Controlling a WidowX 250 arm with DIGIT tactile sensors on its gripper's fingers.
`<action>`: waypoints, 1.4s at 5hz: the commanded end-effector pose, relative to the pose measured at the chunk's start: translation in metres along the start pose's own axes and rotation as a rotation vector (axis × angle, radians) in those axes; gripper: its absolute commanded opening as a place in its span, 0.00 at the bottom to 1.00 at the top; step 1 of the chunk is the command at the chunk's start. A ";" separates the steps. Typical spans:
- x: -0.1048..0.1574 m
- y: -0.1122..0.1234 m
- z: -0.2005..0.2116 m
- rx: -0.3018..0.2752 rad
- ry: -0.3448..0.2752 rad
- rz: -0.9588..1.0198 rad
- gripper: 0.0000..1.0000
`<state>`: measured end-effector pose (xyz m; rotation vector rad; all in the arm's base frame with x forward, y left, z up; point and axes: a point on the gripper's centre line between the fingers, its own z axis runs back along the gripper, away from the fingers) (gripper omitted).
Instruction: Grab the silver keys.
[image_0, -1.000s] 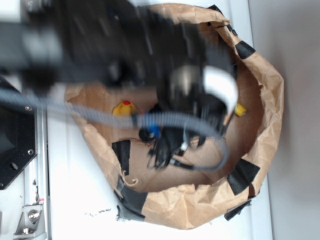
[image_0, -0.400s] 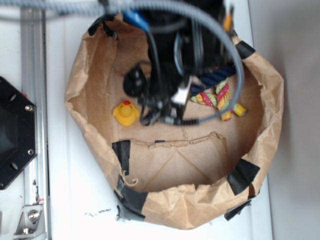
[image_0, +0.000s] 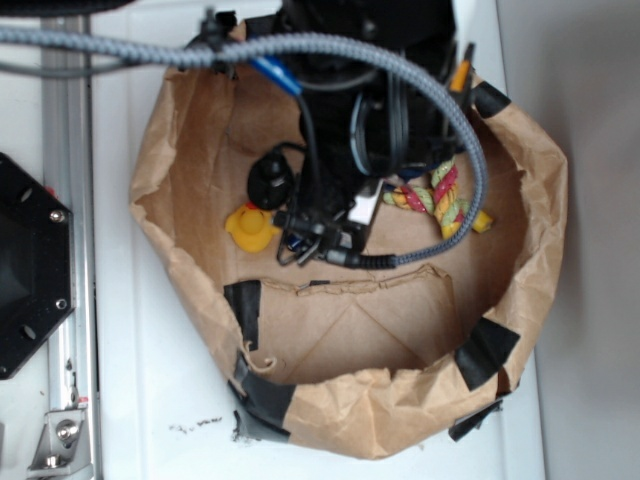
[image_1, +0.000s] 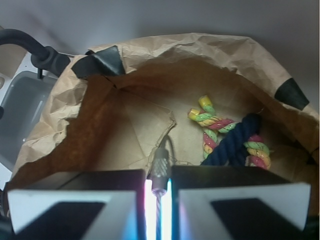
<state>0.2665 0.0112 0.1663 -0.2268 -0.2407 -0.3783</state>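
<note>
I see my gripper (image_1: 159, 200) at the bottom of the wrist view, its two pads almost together with only a thin bright gap, and a ribbed metal cable end sits in that gap. I cannot tell if it holds anything. In the outside view the gripper (image_0: 325, 225) is down inside the brown paper bag (image_0: 520, 250), near the middle. I cannot see the silver keys anywhere. The yellow duck (image_0: 250, 226) sits just left of the gripper. The coloured rope (image_0: 440, 200) lies to the right. The white worktop (image_0: 140, 400) is under the bag.
</note>
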 end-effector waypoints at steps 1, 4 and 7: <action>0.003 -0.015 0.005 -0.009 0.045 -0.057 0.00; 0.005 -0.023 0.014 0.007 0.131 -0.002 0.00; 0.005 -0.023 0.017 0.016 0.097 -0.004 0.00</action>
